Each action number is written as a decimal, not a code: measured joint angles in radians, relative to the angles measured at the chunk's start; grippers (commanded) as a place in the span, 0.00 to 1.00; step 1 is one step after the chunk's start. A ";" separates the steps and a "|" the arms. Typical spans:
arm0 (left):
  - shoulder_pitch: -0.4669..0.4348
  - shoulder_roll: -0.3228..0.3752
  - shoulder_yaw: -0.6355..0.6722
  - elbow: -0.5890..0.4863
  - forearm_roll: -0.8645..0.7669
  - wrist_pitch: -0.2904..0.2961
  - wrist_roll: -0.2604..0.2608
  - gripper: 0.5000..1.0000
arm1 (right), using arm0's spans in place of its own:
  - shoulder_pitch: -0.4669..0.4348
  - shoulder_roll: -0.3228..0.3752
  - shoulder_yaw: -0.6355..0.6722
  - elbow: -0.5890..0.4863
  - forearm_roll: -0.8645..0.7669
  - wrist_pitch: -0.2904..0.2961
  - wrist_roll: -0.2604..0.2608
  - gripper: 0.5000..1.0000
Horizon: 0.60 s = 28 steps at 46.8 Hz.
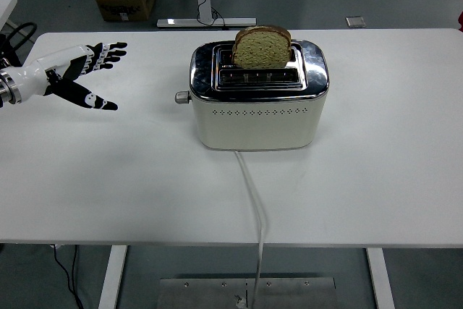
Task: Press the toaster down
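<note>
Cream-white toaster (pixel 257 99) with a chrome top, standing near the middle of the white tabletop (pixel 391 179), a little toward the far edge. Two slots across the top, long sides running left to right. Slice of brown bread (pixel 262 47) upright in the far slot, upper half well above the chrome; near slot showing only its wire guides. Small grey lever knob (pixel 181 97) protruding from the left end of the toaster, high on that side, just below the chrome rim. Row of small vent holes along the front face. White power cord (pixel 255 208) leaving the bottom front of the toaster, running toward the near edge of the tabletop and dropping over it.

Left robot hand (pixel 78 76) entering from the left edge, white forearm and black-and-white fingers (pixel 108 52), hovering over the left part of the tabletop. Fingers spread and stretched toward the toaster, thumb splayed downward and apart from the rest, nothing held. Well apart from the lever knob, bare tabletop between them. Roughly level with the toaster's top in the picture.

Beyond the far edge: grey floor, a cardboard box (pixel 125 3) at upper left, a metal table foot (pixel 206 22) with a dangling cable. Below the near edge: white table legs and a grey base plate (pixel 246 291).
</note>
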 measured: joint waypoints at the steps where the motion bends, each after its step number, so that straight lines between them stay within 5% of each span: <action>1: 0.000 0.000 0.000 -0.009 0.013 0.000 -0.001 1.00 | 0.000 0.000 0.000 0.000 0.000 0.000 0.000 1.00; 28: 0.014 0.016 0.008 -0.117 0.242 0.000 -0.058 1.00 | 0.000 0.000 0.000 0.000 0.000 0.000 0.000 1.00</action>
